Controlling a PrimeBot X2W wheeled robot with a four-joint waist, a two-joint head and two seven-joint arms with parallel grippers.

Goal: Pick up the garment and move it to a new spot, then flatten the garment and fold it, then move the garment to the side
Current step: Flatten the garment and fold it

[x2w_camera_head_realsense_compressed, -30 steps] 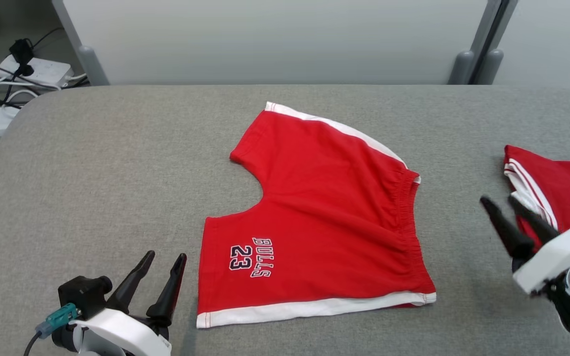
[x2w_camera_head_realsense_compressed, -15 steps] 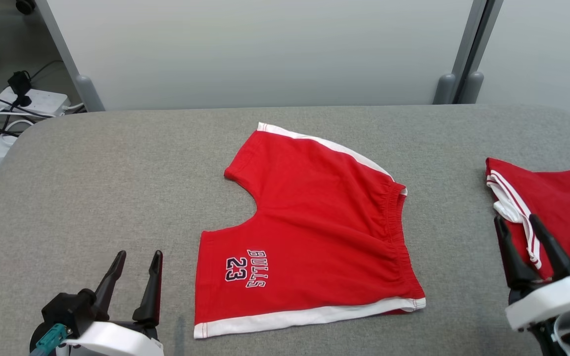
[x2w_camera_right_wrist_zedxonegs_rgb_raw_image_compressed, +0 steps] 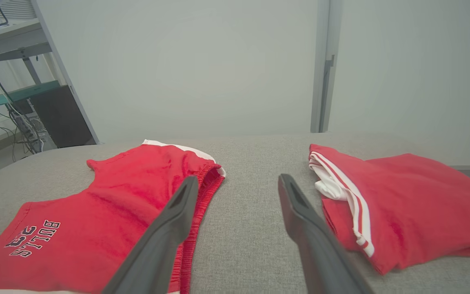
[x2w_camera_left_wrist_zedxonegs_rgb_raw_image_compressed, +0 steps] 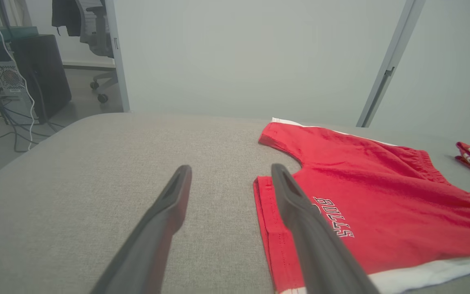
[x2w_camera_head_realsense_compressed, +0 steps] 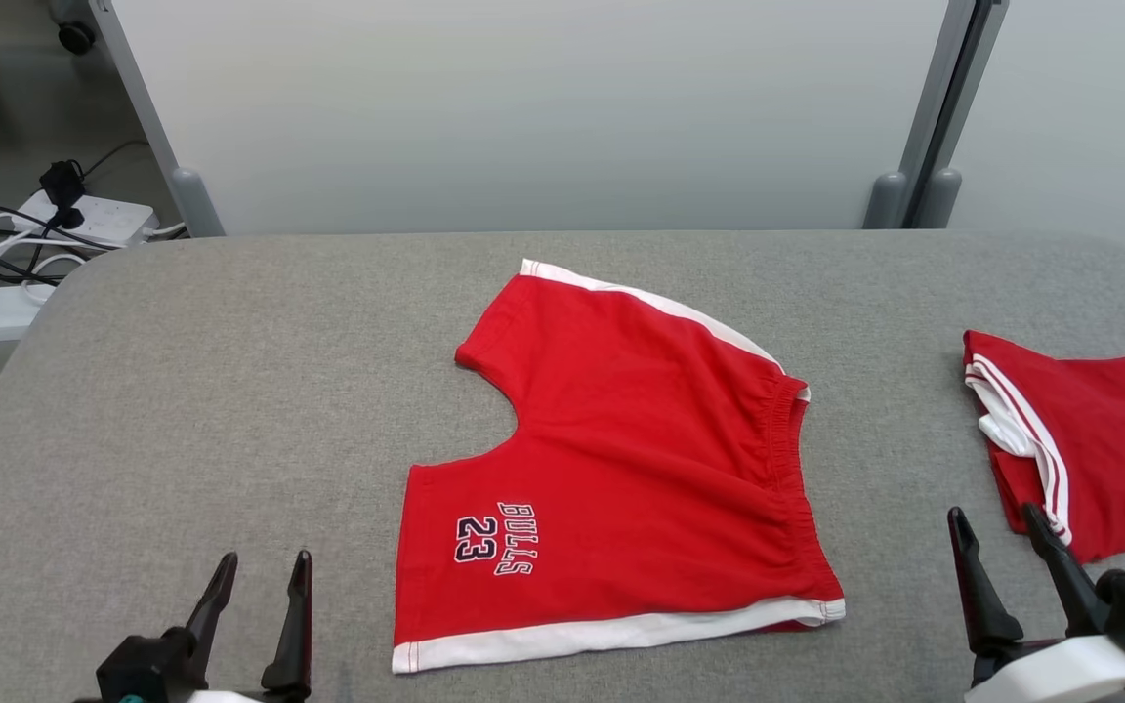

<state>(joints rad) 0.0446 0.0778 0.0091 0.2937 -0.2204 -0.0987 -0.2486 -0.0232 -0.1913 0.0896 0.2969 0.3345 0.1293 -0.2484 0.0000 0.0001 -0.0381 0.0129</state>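
The garment point(x2w_camera_head_realsense_compressed: 621, 459) is a pair of red shorts with white side stripes and "BULLS 23" printed on one leg. It lies spread flat in the middle of the grey table point(x2w_camera_head_realsense_compressed: 230, 391), waistband to the right. The shorts point(x2w_camera_left_wrist_zedxonegs_rgb_raw_image_compressed: 365, 196) also lie just right of my left fingers in the left wrist view, and in the right wrist view the shorts point(x2w_camera_right_wrist_zedxonegs_rgb_raw_image_compressed: 96, 212) lie to the left. My left gripper point(x2w_camera_head_realsense_compressed: 265, 571) hovers open at the lower left, a little left of the printed leg. Low on the right, my right gripper point(x2w_camera_head_realsense_compressed: 997, 522) is open and empty, between the shorts and another red garment.
A second red garment with white stripes point(x2w_camera_head_realsense_compressed: 1090, 439), point(x2w_camera_right_wrist_zedxonegs_rgb_raw_image_compressed: 398, 204) lies folded at the table's right edge. Pale partition panels point(x2w_camera_head_realsense_compressed: 523, 107) stand behind the table. Power strips and cables point(x2w_camera_head_realsense_compressed: 25, 244) lie on the floor at the far left.
The head camera has tilted, so the whole scene sits lower. Both grippers have drawn back toward the near edge, and the right one has come off the folded garment. The shorts have not moved.
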